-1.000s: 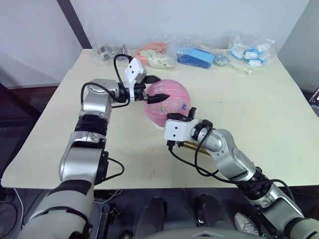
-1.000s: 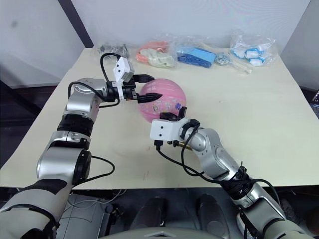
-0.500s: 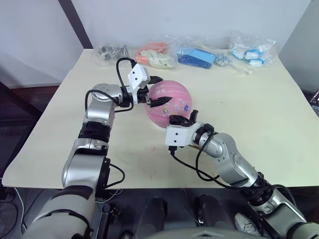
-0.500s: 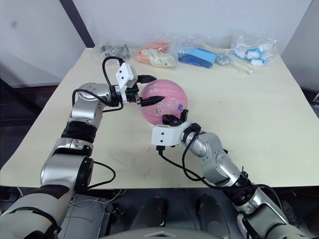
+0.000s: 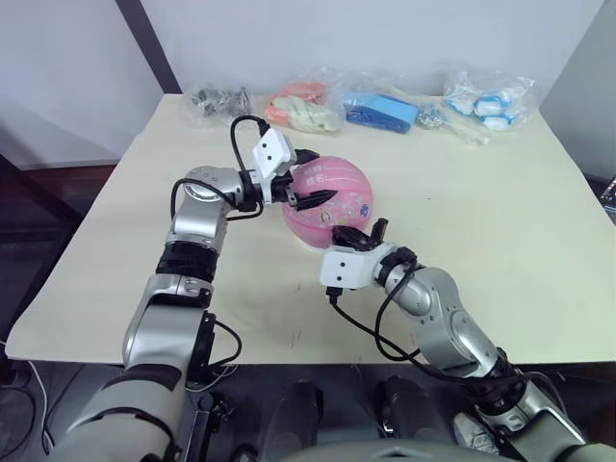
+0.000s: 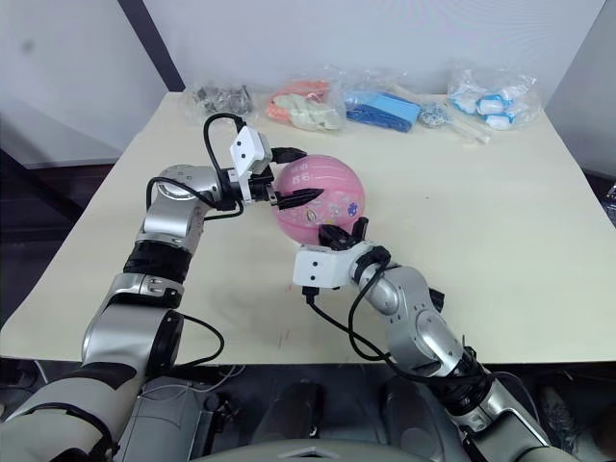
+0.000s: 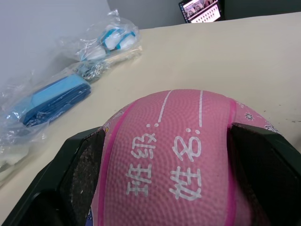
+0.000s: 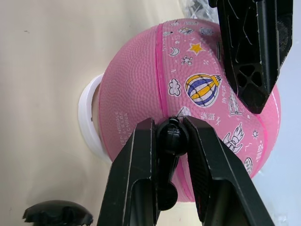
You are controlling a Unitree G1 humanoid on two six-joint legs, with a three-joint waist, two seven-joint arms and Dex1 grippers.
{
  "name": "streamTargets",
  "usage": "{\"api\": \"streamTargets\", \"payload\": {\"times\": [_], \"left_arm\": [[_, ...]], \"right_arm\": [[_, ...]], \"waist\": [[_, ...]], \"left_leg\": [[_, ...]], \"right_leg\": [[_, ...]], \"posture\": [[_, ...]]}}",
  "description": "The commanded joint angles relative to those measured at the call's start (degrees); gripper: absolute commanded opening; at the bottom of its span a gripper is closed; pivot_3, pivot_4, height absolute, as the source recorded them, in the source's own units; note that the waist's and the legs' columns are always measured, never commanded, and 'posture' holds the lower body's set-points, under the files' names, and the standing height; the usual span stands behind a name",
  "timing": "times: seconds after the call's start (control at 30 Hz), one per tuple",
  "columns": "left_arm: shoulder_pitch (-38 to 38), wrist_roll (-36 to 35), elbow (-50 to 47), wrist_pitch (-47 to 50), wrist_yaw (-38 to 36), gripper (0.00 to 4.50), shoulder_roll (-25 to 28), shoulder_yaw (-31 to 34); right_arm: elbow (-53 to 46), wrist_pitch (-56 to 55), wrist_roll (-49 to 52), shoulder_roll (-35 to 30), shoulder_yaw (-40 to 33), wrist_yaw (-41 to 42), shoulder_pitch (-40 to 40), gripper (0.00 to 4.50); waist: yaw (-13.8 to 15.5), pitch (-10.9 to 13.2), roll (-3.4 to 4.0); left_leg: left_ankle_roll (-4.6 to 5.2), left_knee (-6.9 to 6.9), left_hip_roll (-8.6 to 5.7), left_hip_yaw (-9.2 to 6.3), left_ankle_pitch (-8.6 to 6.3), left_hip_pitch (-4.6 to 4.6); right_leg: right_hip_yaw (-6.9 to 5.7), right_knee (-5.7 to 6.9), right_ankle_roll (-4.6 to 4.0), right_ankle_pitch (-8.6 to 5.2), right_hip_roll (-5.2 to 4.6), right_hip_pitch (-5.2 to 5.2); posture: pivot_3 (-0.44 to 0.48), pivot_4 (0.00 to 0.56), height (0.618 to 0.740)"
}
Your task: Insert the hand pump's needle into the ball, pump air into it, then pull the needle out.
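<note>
The right gripper [image 8: 170,141] is clenched on a small black round fitting [image 8: 171,135], which I take for the end of the hand pump's hose where the needle sits (the needle itself is too thin to see), and this tip is pressed against the near side of the ball [image 5: 329,199]. To do this step well, I think the right arm should keep the tip square to the ball's surface and push straight in along its own line — any sideways lean could bend so thin a pin, or make it slip off the valve. I cannot tell if the valve is exactly under the tip, so a slow push is safer than a fast one. The pump's black end is up off the table [image 5: 500,221], just below the right gripper in its wrist view. A little farther, the left gripper [image 5: 310,189] has its two black fingers [image 7: 82,174] spread around the upper part of the ball, one on each side; they seem to touch it and steady it, and this hold should be firm while the needle goes in — otherwise the ball may roll away. The ball looks round and rather full, pink with a pebbled rubber skin, darker pink seam lines, small cartoon prints (a balloon, stars, clouds) and white printed characters on top. It sits on a white ring [image 8: 89,117] near the middle of the table. Far behind it, clear bags with coloured things [image 5: 380,108] lie along the table's back edge.
</note>
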Motion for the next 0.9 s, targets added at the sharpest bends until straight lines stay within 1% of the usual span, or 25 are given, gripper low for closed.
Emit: {"api": "streamTargets", "payload": {"times": [0.03, 0.3, 0.9], "left_arm": [[2.2, 4.2, 3.8, 1.5, 4.9, 4.5, 1.0, -1.4], [1.9, 4.3, 4.9, 0.8, 5.0, 4.5, 1.0, -1.6], [1.7, 4.7, 6.7, -0.7, 5.7, 4.5, 1.2, -1.9]], "right_arm": [[-6.3, -0.1, 0.0, 0.8, 1.5, 3.0, 1.8, 0.36], [-8.6, 0.0, -0.2, 1.3, 0.7, 4.0, 3.5, 0.36], [-10.7, -1.0, 0.9, 2.5, -0.3, 4.3, 4.2, 0.36]], "waist": [[0.1, 0.0, 0.0], [0.9, 0.0, 0.01], [0.9, 0.0, 0.01]], "left_leg": [[0.0, 0.0, 0.0, 0.0, 0.0, 0.0], [0.0, -0.03, -0.02, -0.01, -0.01, 0.0], [-0.01, -0.13, -0.07, -0.3, -0.01, 0.02]], "right_leg": [[0.0, -0.01, 0.01, -0.01, 0.0, 0.01], [-0.02, -0.15, 0.03, -0.02, -0.02, 0.06], [-0.3, -0.46, 0.04, -0.02, -0.08, 0.32]], "posture": [[0.0, 0.15, 0.74], [0.0, 0.15, 0.74], [0.0, 0.15, 0.74]]}}
